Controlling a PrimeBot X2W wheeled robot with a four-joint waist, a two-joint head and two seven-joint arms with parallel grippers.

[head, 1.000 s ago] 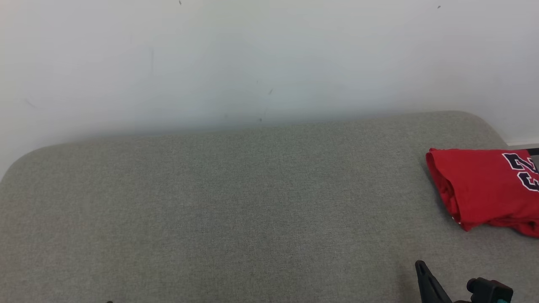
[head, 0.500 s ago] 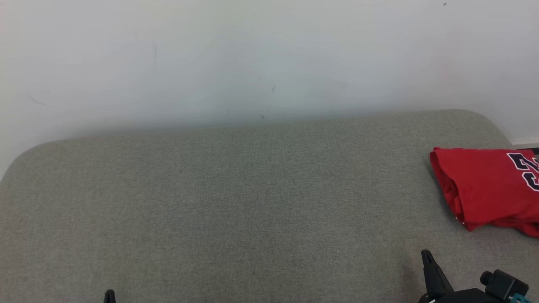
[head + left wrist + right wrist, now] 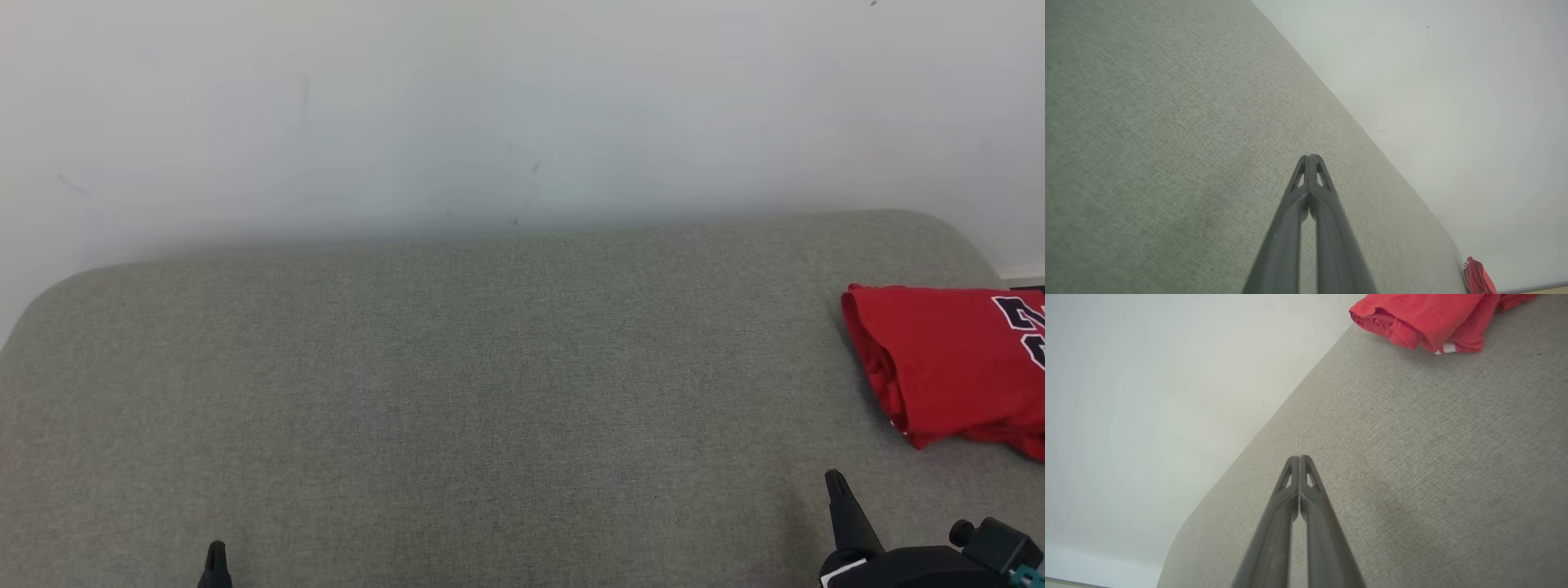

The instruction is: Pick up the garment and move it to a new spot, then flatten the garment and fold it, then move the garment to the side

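The red garment was lying folded at the right edge of the head view, on the grey fabric table by its far corner. Both claws were pinched together with nothing in them. The left claw poked in at lower left and the right claw at lower right, near the garment but not touching it.

On the bench, the jersey lies at the far R end, toward the back edge, w/ the wall directly behind the bench. L tool sits over the front-left part. R tool is over the front-right, in front of the jersey and apart from it.
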